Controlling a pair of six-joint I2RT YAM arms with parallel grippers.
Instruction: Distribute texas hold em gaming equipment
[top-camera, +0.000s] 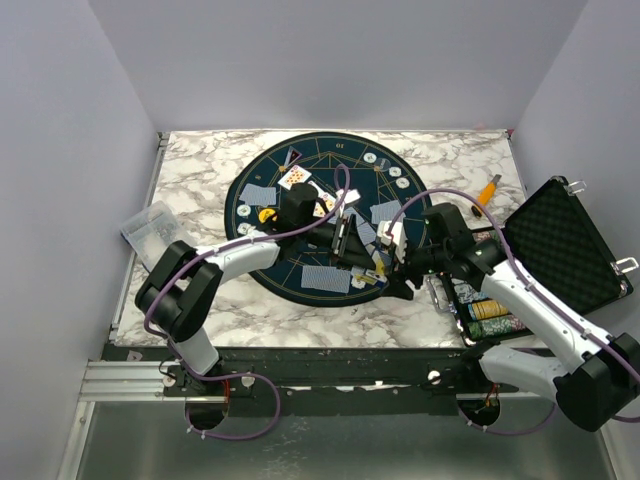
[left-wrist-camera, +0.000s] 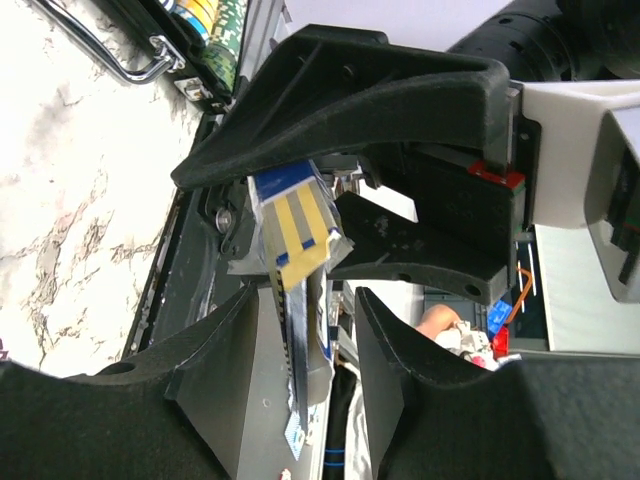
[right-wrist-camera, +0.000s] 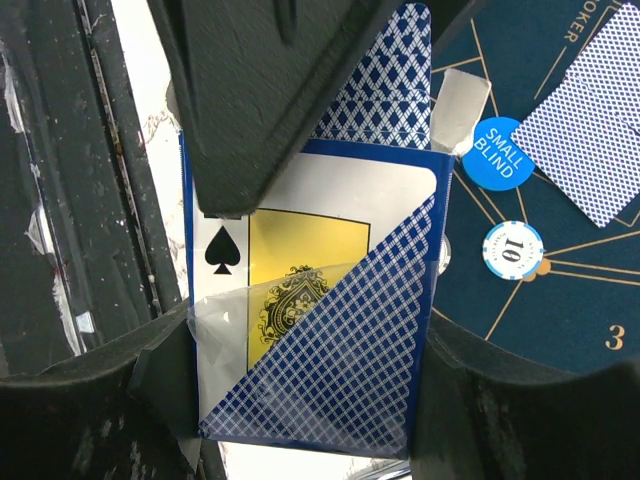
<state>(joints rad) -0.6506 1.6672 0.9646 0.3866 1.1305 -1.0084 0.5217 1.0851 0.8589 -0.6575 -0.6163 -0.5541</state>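
The card pack (right-wrist-camera: 320, 330) hangs in the air over the right part of the round mat (right-wrist-camera: 560, 300). The right gripper (right-wrist-camera: 310, 350) is closed on it across its width, one finger on each long edge. The left gripper (left-wrist-camera: 305, 310) stands half wide around one end of the same pack. Its fingers (left-wrist-camera: 390, 380) seem clear of the pack, so the weight probably rests on the right grip alone. The first danger is this grip: loose clear wrapping covers part of the pack, and on such film the fingers can slide, so that the pack tilts or drops. The second danger is the left arm: if it draws away sideways instead of straight back, a finger can catch the pack and twist it out. A falling pack would land on the mat, where the blue small-blind disc (right-wrist-camera: 500, 155), a whitish chip (right-wrist-camera: 513, 250) and a face-down card (right-wrist-camera: 590, 150) lie near, and it would push them out of place.
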